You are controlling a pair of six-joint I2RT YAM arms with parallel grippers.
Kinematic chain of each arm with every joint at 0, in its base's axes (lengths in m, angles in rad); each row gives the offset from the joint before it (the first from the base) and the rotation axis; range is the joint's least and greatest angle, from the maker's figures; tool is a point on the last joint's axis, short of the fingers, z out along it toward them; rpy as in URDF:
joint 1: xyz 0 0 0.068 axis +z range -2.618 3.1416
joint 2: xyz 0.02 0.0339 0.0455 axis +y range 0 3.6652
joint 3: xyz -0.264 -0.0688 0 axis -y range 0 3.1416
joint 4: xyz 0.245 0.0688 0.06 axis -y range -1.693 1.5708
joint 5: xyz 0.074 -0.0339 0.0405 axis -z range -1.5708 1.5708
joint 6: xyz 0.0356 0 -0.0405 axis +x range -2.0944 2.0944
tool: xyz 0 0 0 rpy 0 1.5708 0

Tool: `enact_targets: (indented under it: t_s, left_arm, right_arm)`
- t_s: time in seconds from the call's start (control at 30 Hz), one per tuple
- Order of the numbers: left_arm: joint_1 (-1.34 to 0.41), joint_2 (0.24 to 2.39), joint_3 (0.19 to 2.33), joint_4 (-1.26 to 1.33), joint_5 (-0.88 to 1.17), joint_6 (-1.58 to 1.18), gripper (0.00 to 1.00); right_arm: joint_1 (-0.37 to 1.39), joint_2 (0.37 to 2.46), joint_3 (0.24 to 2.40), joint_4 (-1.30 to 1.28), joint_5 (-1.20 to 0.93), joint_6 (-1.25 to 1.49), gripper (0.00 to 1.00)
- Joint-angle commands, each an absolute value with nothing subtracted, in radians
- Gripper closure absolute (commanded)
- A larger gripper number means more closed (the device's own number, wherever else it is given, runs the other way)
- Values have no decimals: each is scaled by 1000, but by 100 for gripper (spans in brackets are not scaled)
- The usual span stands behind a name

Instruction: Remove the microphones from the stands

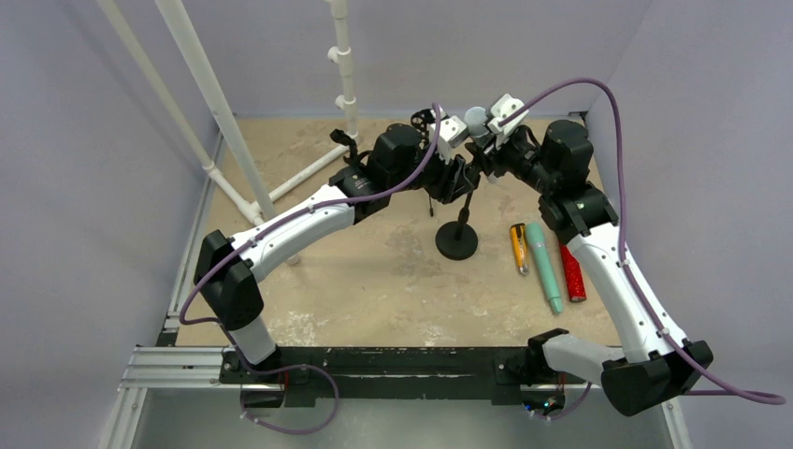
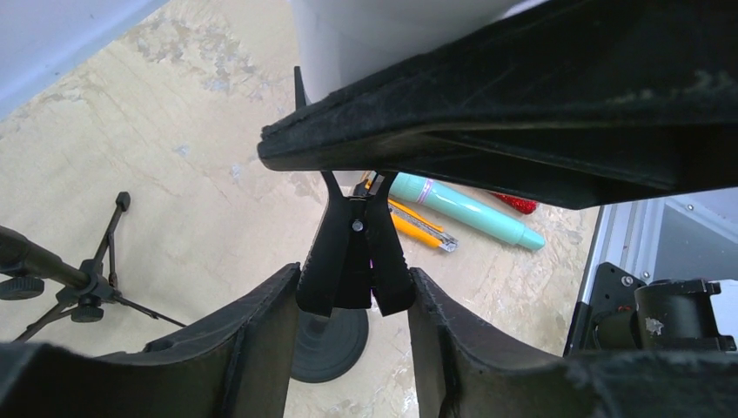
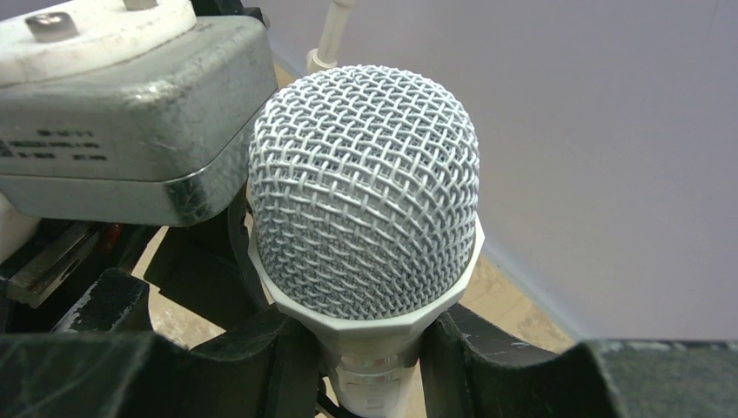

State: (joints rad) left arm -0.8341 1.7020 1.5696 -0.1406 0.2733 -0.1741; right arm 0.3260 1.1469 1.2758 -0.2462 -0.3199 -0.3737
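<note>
We see the tan bench (image 1: 374,281) carrying a black, round-based stand (image 1: 456,241) near its middle. The mesh-headed microphone (image 3: 365,192) sits upright at the stand's top, held in its clip (image 2: 352,248). The fingers of our right gripper (image 3: 365,353) clasp the microphone just under its head. The fingers of our left gripper (image 2: 352,283) press both handles of the clip.

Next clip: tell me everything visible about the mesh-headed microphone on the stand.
The grey microphone has a rounded silver wire-mesh head, seemingly metal, over a pale faceted collar and light barrel, mostly hidden. It stands roughly upright atop the black round-based stand, toward the far side of the table. The right gripper grips its neck just below the collar; the left gripper pinches the black spring clip lower down, where the mount itself is hidden.
</note>
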Motion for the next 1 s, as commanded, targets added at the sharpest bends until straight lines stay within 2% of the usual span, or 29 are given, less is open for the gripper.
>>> enact_targets:
  t_s: [0.0,0.13,0.27,0.3,0.63,0.97]
  left_arm:
    - [-841,1701,1616,-127,303,-187,59]
    - [-841,1694,1603,-121,319,-184,73]
    - [-841,1683,1591,-116,337,-177,98]
    - [-841,1678,1586,-113,341,-172,100]
    - [-839,1610,1513,-114,341,-34,100]
    - [-845,1612,1551,-168,308,75,100]
  right_arm:
    - [322,1146,1248,-273,-298,-334,100]
    - [321,1139,1239,-269,-295,-334,100]
    - [318,1134,1233,-265,-296,-332,100]
    - [318,1132,1231,-262,-296,-330,100]
    - [308,1126,1227,-249,-301,-283,100]
    - [301,1130,1238,-255,-245,-269,100]
